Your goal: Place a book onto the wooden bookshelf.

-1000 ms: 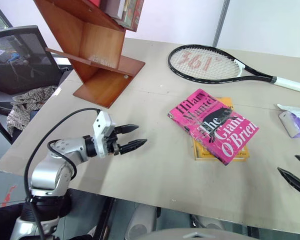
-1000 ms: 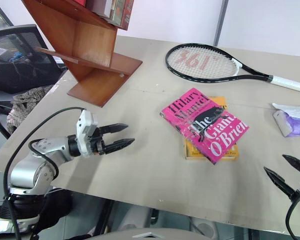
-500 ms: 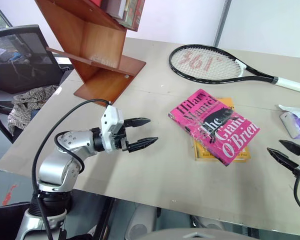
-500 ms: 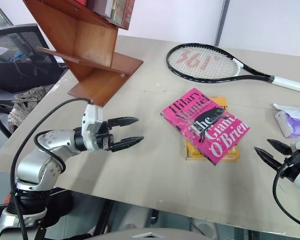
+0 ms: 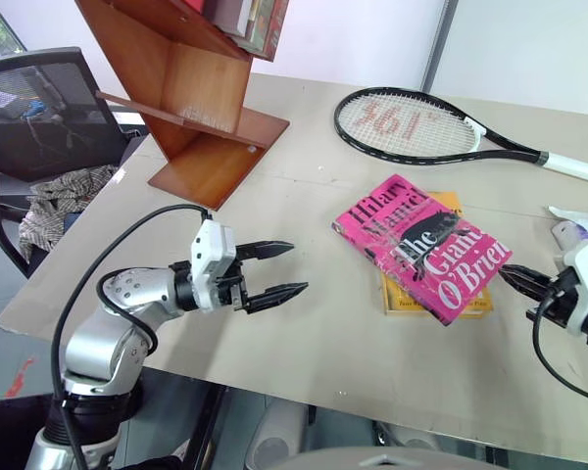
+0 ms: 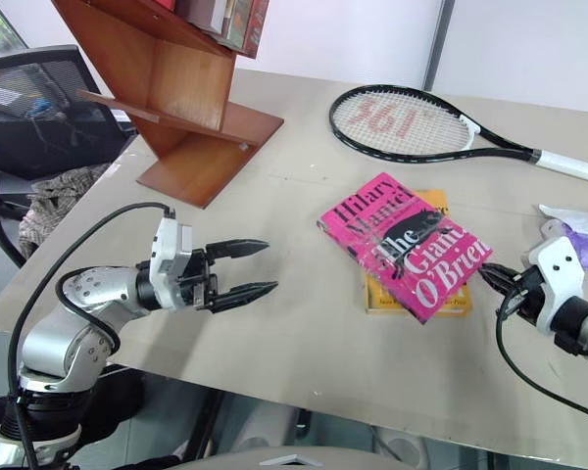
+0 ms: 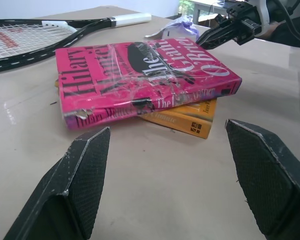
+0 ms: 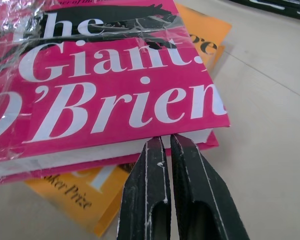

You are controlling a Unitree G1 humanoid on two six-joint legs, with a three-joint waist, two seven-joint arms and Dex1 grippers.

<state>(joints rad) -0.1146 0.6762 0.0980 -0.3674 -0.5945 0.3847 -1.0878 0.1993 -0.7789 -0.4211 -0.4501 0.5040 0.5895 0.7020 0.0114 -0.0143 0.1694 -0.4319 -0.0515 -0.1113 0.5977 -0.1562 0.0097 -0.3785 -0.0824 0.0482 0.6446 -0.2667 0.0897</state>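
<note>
Right gripper (image 8: 166, 142) (fingers together) seemingly touches one pink book (image 5: 421, 245).

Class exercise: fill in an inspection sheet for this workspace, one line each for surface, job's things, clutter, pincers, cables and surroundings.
Surface: beige table, flat.
Job's things: pink book lies on a yellow-orange book; wooden bookshelf at the far left corner, with books on its upper board.
Clutter: tennis racket beyond the books; white and purple packet at the right edge.
Pincers: left pincer open, clear of the books; right pincer shut, tips at the pink book's right corner.
Cables: black cable loops over the left arm; another runs by the right wrist.
Surroundings: black office chair with patterned cloth; white wall.
</note>
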